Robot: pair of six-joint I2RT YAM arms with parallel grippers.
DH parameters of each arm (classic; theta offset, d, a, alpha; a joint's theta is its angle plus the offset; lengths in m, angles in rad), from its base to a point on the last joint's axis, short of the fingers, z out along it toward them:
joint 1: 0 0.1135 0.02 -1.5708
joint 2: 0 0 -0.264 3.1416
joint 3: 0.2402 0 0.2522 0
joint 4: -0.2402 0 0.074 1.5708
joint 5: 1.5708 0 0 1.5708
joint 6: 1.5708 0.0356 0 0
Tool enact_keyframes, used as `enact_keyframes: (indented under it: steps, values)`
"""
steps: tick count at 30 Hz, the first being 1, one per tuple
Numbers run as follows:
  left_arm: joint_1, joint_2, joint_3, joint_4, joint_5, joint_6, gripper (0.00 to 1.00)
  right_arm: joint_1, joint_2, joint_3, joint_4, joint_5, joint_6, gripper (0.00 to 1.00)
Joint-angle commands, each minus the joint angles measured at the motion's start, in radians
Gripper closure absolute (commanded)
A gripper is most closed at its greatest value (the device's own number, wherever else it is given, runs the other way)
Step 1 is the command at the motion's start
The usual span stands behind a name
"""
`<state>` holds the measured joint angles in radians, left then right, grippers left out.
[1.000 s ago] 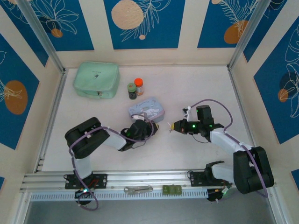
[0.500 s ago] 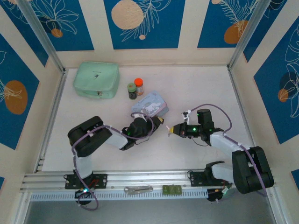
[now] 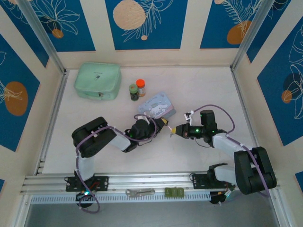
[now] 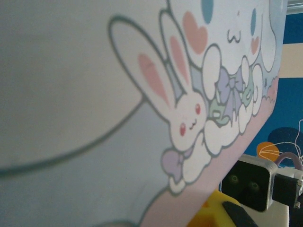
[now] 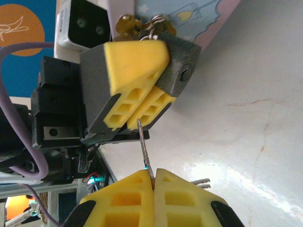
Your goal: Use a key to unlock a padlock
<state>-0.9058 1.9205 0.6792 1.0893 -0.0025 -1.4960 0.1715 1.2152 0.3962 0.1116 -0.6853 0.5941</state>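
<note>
The padlock (image 5: 126,24) shows as a dark grey block with brass-tinted lumps and thin silver loops beyond it, sticking out at the tips of my left fingers (image 5: 135,64) in the right wrist view. Those two yellow fingers are held apart at their tips by the padlock pinched between them, and much of its body is in plain view. The key (image 5: 143,149) is a thin silver blade standing straight up out of my right fingers (image 5: 137,184), which are closed tight on its lower end with no gap between them. Its free tip reaches the lower edge of my left fingers. I cannot tell whether it touches the padlock. A second key (image 5: 201,181) pokes its small silver end out just beside my right fingers, low over the table (image 3: 203,90).

From above, my two sets of fingers meet tip to tip near the middle of the pale table. Just behind my left fingers the light-blue cartoon tin (image 3: 156,106) sits tilted, so close to my left wrist camera that its rabbit picture looms large in blue, white and pink. Farther back stand two small jars (image 3: 137,90), one green-lidded and one orange-lidded, close together. To their left lies a mint-green case (image 3: 97,81). A flat silver wrench-like tool (image 3: 140,192) rests on the rail (image 3: 142,178) at the near edge.
</note>
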Motion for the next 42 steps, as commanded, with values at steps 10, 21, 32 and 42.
enact_keyframes:
  steps: [10, 21, 32, 42]
  values:
    - [0.096, -0.011, -0.044, 0.134, 0.224, 0.009, 1.00, -0.049, 0.037, 0.055, -0.084, -0.063, -0.135, 1.00]
    - [0.144, -0.032, -0.011, 0.114, 0.369, 0.040, 1.00, 0.014, 0.126, 0.090, -0.037, -0.120, -0.149, 1.00]
    - [0.146, -0.015, -0.007, 0.145, 0.408, 0.025, 1.00, 0.027, 0.187, 0.139, -0.040, -0.094, -0.178, 1.00]
    - [0.148, -0.017, -0.008, 0.146, 0.411, 0.028, 1.00, 0.004, 0.183, 0.134, -0.077, -0.045, -0.195, 1.00]
